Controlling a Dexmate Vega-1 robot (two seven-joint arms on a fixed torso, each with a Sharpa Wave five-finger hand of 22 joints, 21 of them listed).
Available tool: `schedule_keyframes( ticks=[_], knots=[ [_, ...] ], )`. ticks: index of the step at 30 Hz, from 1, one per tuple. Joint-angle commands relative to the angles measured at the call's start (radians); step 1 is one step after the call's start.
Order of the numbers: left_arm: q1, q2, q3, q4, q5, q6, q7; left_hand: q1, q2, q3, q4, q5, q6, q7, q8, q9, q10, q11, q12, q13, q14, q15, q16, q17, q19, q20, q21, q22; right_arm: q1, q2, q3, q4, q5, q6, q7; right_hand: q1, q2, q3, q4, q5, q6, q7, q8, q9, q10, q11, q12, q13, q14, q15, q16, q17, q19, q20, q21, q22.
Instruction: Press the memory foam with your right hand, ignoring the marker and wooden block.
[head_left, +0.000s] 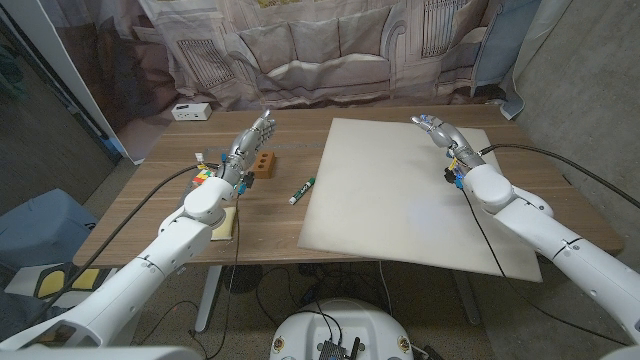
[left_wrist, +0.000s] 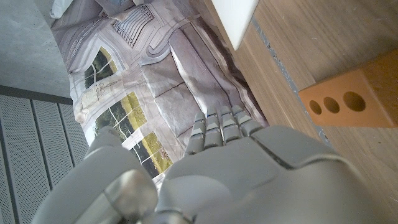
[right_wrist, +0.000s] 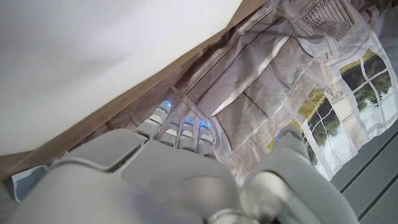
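- No readable writing anywhere as far as I can see. The marker (head_left: 302, 190) is wearing some kind of label but it's way too small to read, and the little white box (head_left: 190, 111) sitting at the upper left of the table (head_left: 270, 215) is showing dark spots on its front, nothing legible.
- The memory foam (head_left: 400, 200) is lying as a big white sheet across the middle and right of the head view, covering most of that half of the tabletop. Its lower right corner is running past the table edge.
- The right hand (head_left: 436, 127) is hanging over the foam's upper right area, near its far edge. Fingers are stretched out and gripping nothing; can't tell if they're actually touching the foam. In the right wrist view the right hand (right_wrist: 174, 168) is facing the curtain with the foam edge off to the side.
- The left hand (head_left: 252, 140) is sitting over bare wood at centre left, fingers stretched out together and holding nothing. Same thing in the left wrist view, left hand (left_wrist: 217, 162) empty.
- The wooden block (head_left: 264, 163) with its three holes is lying just beside the left hand, and the marker is lying between the block and the foam's left edge, in a narrow strip of bare wood.
- A yellow notepad (head_left: 225, 222) is lying near the left forearm, lower left.
- No containers that I can make out.
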Motion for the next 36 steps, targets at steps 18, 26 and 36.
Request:
schedule_keyframes(
  ticks=[18, 26, 36],
  knots=[
    [-0.024, -0.05, 0.003, 0.058, -0.021, -0.104, -0.042, 0.001, 0.007, -0.003, -0.008, -0.001, -0.003, 0.006, -0.001, 0.005, 0.005, -0.002, 0.001, 0.003, 0.005, 0.003, 0.001, 0.003, 0.023, -0.009, 0.012, 0.004, 0.001, 0.147, 0.047, 0.215, 0.407, 0.343, 0.281, -0.002, -0.007, -0.004, 0.001, -0.007, 0.012, -0.006, 0.004, -0.001, -0.003, 0.004, -0.006, 0.004, 0.005, 0.004, 0.003, 0.003, 0.016, 0.0, 0.002, 0.001],
    [-0.041, -0.059, 0.02, 0.073, 0.0, -0.072, -0.018, -0.002, 0.006, -0.006, -0.013, -0.001, 0.02, 0.007, 0.007, 0.005, 0.037, -0.009, 0.011, 0.002, 0.042, -0.008, 0.012, 0.002, 0.059, -0.039, 0.021, 0.004, 0.007, 0.161, 0.048, 0.254, 0.442, 0.344, 0.301, -0.001, -0.011, -0.007, 0.0, -0.007, 0.075, 0.007, 0.021, 0.001, -0.007, 0.011, -0.012, 0.003, 0.007, 0.003, 0.0, 0.002, 0.027, -0.004, 0.002, 0.0],
    [-0.051, -0.081, 0.028, 0.072, 0.007, -0.071, 0.006, -0.004, 0.004, -0.008, -0.015, -0.001, 0.017, 0.006, 0.003, 0.005, 0.03, -0.012, 0.007, 0.001, 0.033, -0.01, 0.005, 0.002, 0.056, -0.034, 0.016, 0.003, 0.023, 0.185, 0.048, 0.314, 0.471, 0.372, 0.339, 0.001, -0.013, -0.007, -0.001, -0.007, 0.025, 0.005, -0.005, 0.002, -0.007, 0.014, -0.016, 0.003, 0.008, 0.004, -0.002, 0.002, 0.056, -0.008, 0.007, 0.0]
  ],
)
